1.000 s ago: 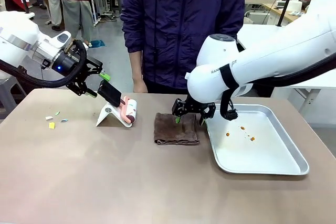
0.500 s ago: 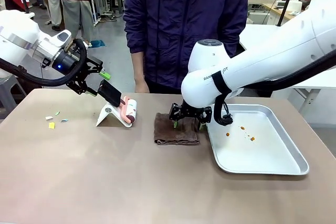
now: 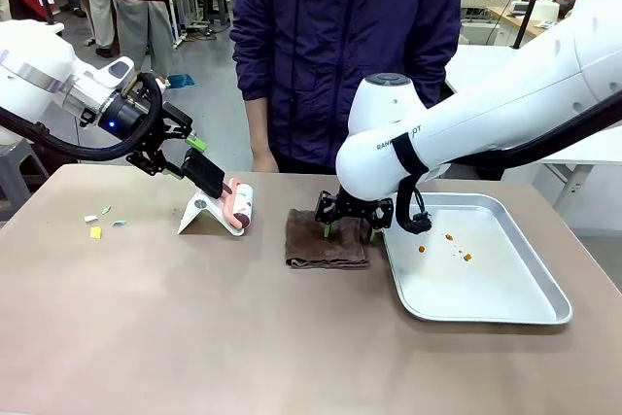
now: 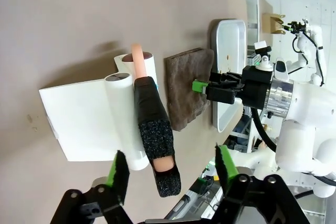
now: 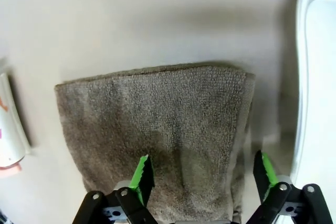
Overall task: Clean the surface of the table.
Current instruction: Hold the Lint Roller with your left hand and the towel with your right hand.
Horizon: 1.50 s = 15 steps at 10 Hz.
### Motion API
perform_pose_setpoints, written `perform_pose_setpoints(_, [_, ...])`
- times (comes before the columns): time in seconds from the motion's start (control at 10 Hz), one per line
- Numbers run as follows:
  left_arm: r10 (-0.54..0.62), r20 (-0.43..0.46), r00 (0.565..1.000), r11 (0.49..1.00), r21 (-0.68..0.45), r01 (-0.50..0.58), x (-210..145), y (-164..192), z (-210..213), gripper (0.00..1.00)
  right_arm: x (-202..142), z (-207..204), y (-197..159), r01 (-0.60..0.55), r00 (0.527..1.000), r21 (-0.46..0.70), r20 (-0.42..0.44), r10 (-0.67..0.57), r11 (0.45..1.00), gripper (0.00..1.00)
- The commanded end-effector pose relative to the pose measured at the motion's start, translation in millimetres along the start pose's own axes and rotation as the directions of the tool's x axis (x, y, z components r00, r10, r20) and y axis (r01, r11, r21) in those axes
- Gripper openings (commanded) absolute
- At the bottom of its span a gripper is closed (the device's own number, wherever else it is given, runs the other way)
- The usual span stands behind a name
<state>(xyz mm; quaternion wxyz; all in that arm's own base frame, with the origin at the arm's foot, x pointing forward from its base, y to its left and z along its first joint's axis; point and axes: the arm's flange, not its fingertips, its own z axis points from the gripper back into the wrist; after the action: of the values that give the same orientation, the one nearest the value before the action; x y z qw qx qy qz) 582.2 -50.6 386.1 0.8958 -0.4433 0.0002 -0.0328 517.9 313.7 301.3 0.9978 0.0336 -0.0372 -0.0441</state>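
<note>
Two hands, both spread wide, holding nothing. My right hand (image 3: 349, 232) hangs over the brown cloth (image 3: 321, 250) in the middle of the surface (image 3: 243, 337). My left hand (image 4: 170, 163) straddles the black handle of the lint roller (image 3: 236, 207) at nine o'clock of the cloth, not pinching it. I judge the step is taking the cloth: I'd drop straight down, gather a thick fold, and keep clear of the tray rim. The metal tray (image 3: 530, 310), just beside the cloth at three o'clock, holds a few orange crumbs (image 3: 448, 237). Paper scraps (image 3: 96, 230) lie far out at nine o'clock.
</note>
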Motion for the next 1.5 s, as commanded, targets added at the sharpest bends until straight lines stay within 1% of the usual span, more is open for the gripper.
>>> perform_pose_setpoints(0.0, [0.01,-0.019,1.0,1.0,-0.012,-0.011,6.0,-4.1,-0.7,0.04,0.6,-4.5,7.4,0.028,1.0,-0.003,0.002,-0.028,1.0,0.4])
perform_pose_setpoints(0.1, [0.003,-0.025,1.0,1.0,-0.016,-0.003,6.7,-6.2,-2.4,0.0,0.2,-5.3,7.0,0.032,0.999,0.008,0.006,-0.032,0.999,0.4])
perform_pose_setpoints(0.2, [0.0,-0.03,1.0,1.0,-0.015,-0.001,7.9,-7.0,-5.0,0.0,-0.6,-6.0,6.4,0.036,0.999,0.018,0.013,-0.036,0.999,0.0])
perform_pose_setpoints(0.3, [-0.002,-0.034,0.999,1.0,-0.016,0.002,8.6,-6.6,-7.0,0.0,-2.0,-6.9,4.9,0.036,0.999,0.027,0.009,-0.036,0.999,0.24])
perform_pose_setpoints(0.4, [0.002,-0.038,0.999,1.0,-0.009,-0.002,9.7,-6.9,-10.5,0.03,-3.4,-7.5,2.6,0.041,0.999,0.04,0.007,-0.041,0.998,0.0])
perform_pose_setpoints(0.5, [0.0,-0.04,0.999,1.0,-0.012,0.0,9.8,-6.2,-10.7,0.0,-5.0,-7.6,1.4,0.04,0.999,0.053,0.01,-0.04,0.998,0.0])
perform_pose_setpoints(1.0, [0.005,-0.012,1.0,1.0,-0.019,-0.006,6.5,-5.6,-7.5,0.0,-4.3,-9.7,2.4,0.034,0.999,0.059,-0.006,-0.034,0.998,0.0])
perform_pose_setpoints(1.2, [0.004,-0.006,1.0,1.0,-0.025,-0.004,6.4,-7.2,-7.9,0.0,-4.6,-8.6,2.5,0.036,0.999,0.066,0.003,-0.037,0.997,0.0])
perform_pose_setpoints(1.4, [-0.003,0.002,1.0,1.0,-0.031,0.003,4.7,-8.1,-6.5,0.0,-5.4,-0.1,-6.1,0.046,0.999,0.11,0.023,-0.049,0.993,0.0])
